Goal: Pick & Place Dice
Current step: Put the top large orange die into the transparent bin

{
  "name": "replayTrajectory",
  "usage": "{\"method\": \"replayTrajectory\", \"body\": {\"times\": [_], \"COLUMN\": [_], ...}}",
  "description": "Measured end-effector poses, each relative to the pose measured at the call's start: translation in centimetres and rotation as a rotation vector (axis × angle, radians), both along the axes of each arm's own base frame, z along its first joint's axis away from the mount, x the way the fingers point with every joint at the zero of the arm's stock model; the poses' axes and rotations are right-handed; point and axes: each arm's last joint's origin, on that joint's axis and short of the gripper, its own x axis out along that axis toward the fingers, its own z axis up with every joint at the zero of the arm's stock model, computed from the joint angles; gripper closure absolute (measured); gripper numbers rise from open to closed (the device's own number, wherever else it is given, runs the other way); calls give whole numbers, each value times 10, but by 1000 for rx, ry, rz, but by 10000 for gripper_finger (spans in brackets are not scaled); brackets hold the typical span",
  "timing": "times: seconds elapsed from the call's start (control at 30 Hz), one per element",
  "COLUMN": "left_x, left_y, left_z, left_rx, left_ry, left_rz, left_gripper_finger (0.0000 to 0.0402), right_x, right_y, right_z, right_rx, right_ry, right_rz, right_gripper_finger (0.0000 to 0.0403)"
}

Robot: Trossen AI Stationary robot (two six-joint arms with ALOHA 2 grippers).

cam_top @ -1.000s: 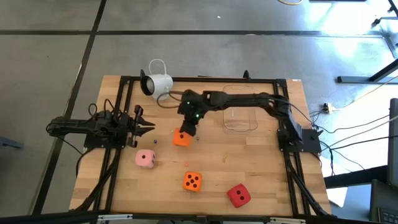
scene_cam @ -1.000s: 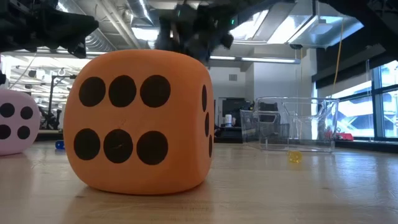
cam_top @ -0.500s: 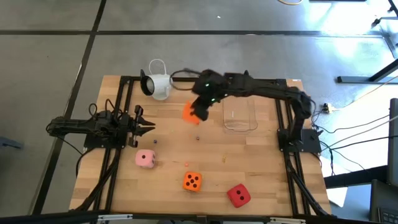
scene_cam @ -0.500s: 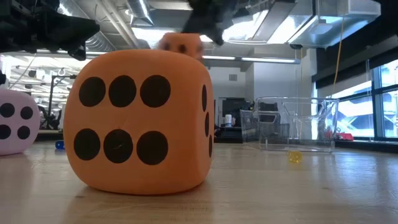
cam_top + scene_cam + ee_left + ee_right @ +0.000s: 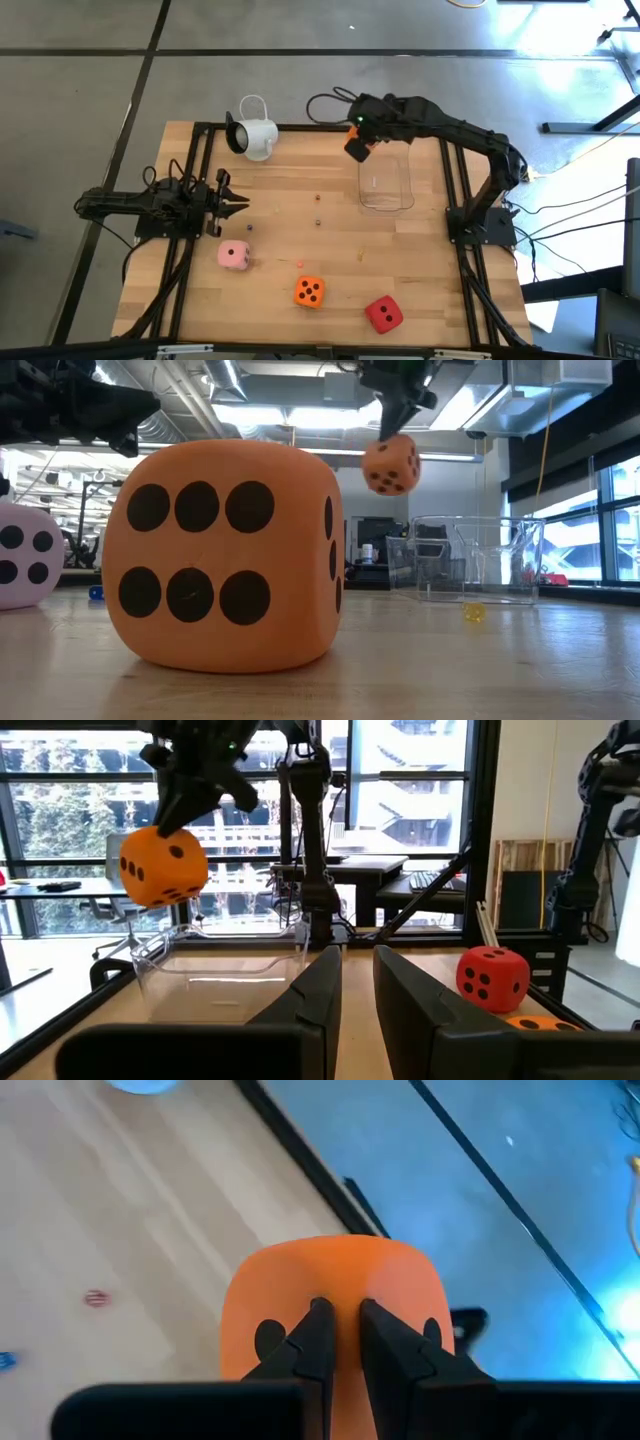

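Right now the right gripper pinches an orange die aloft — it hangs directly below the fingertips, while the clear container sits just beyond and lower — so the drop needs a short carry. Left gripper waits, jaws narrowly apart.

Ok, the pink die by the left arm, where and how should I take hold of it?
Come straight down with the left gripper and pinch two opposite side faces of the pink die. It sits flat on the table, top face up, with nothing touching its sides. It looks soft, so squeeze lightly.
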Motion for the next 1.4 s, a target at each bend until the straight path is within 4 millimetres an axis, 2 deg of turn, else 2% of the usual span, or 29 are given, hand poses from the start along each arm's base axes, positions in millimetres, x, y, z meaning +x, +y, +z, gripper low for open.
{"method": "replayTrajectory", "body": {"times": [0.2, 0.4, 0.57, 0.83, 1.1, 1.3, 1.4], "left_x": [0, 0, 0, 0, 0, 0, 0], "left_y": [0, 0, 0, 0, 0, 0, 0], "left_z": [0, 0, 0, 0, 0, 0, 0], "left_rx": [0, 0, -1, -9, -9, -9, -9], "left_ry": [0, 2, 3, 3, 3, 3, 3], "left_rz": [0, -1, 1, 6, 6, 6, 6], "left_gripper_finger": [347, 344, 343, 343, 345, 343, 343], "right_x": [-1, -5, -5, -9, -5, -6, -6], "right_y": [-20, -30, -31, -29, -30, -31, -32], "right_z": [-12, -25, -36, -73, -104, -121, -123], "right_rx": [24, 63, 117, 185, 190, 195, 190], "right_ry": [56, 145, 163, 278, 257, 260, 250], "right_rz": [-54, -84, -70, -65, -62, -64, -84], "right_gripper_finger": [365, 365, 365, 365, 365, 365, 363]}}
